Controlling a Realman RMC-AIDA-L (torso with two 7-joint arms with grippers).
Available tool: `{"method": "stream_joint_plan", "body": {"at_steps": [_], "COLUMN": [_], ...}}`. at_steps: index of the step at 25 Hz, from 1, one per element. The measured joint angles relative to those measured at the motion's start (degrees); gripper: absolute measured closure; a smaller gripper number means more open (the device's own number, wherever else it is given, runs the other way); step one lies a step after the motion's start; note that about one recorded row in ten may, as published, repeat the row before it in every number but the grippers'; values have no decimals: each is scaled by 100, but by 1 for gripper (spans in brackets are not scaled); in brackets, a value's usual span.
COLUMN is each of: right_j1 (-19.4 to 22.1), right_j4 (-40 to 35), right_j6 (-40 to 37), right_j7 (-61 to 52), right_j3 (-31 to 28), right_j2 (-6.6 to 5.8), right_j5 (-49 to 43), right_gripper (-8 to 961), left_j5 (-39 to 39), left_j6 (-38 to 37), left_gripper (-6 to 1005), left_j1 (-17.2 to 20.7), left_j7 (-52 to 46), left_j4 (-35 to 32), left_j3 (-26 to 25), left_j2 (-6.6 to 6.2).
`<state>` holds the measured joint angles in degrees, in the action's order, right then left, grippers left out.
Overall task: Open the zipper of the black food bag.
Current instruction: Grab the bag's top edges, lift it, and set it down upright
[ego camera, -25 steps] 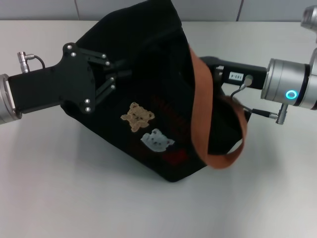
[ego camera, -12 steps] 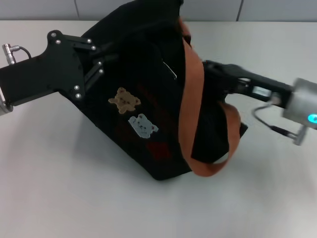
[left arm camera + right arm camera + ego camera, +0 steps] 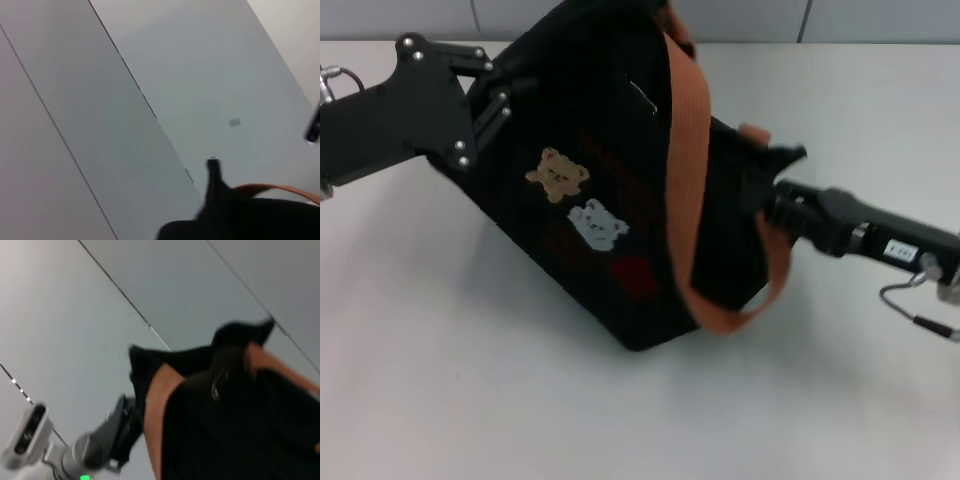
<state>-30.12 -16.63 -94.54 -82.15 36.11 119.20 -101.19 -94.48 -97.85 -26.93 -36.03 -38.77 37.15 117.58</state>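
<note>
The black food bag (image 3: 620, 200) lies tilted across the table's middle, with its bear patch (image 3: 557, 173) and pale animal patch (image 3: 597, 224) facing me. A rust-brown strap (image 3: 685, 190) runs down over it. My left gripper (image 3: 498, 92) is shut on the bag's far-left end. At the bag's right end my right gripper (image 3: 765, 195) sits partly behind fabric and strap. A slim silver tab (image 3: 642, 97) glints on the bag's upper face; the zipper line itself is not clear against the black cloth. The right wrist view shows the bag (image 3: 240, 430) and a small silver pull (image 3: 216, 386).
The pale table (image 3: 470, 380) stretches in front and to both sides of the bag. A tiled wall (image 3: 820, 18) runs along the back edge. The right arm's cable (image 3: 910, 300) loops beside its wrist. The left wrist view shows mostly pale panels above black fabric (image 3: 240, 217).
The bag has swung up and to the left with my left gripper. My right arm has moved a little nearer to me, staying at the bag's right end.
</note>
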Motion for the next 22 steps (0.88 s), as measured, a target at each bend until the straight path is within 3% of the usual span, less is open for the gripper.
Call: {"method": "stream_joint_plan", "body": {"at_steps": [3,10,13,16,17,22], "right_j1": [-174,-1327,-1599,-1474,-1185,-587], "right_j4": [305,1525,1797,1727,1487,893], "right_j6": [277,865,1027,1044,948,549], "right_j7": [98,497,681,609,462,70], "right_j3": [176,369,355,354,333,319], "right_j2": [37,75,79,59,39,23], "right_j5": [-43,-59,-56,-62,-43,-14], "right_gripper": [608,607,608,610,610,612], "left_j5": [0,-22,-39,-75,-108,-112], "left_j6": [-48,-440,-503,-495,-489,-493], "left_gripper": [928,928,928,928,928,928], "left_j1": [-64,-155,-141,-57,40,175], "left_j7": [0,2,57,183,341,443], "left_j4": [-21,-139,-140,-75,-18,-7], "left_j3": [-8,188,349,394,395,390], "left_j2": [-4,64,64,50,49,67]}}
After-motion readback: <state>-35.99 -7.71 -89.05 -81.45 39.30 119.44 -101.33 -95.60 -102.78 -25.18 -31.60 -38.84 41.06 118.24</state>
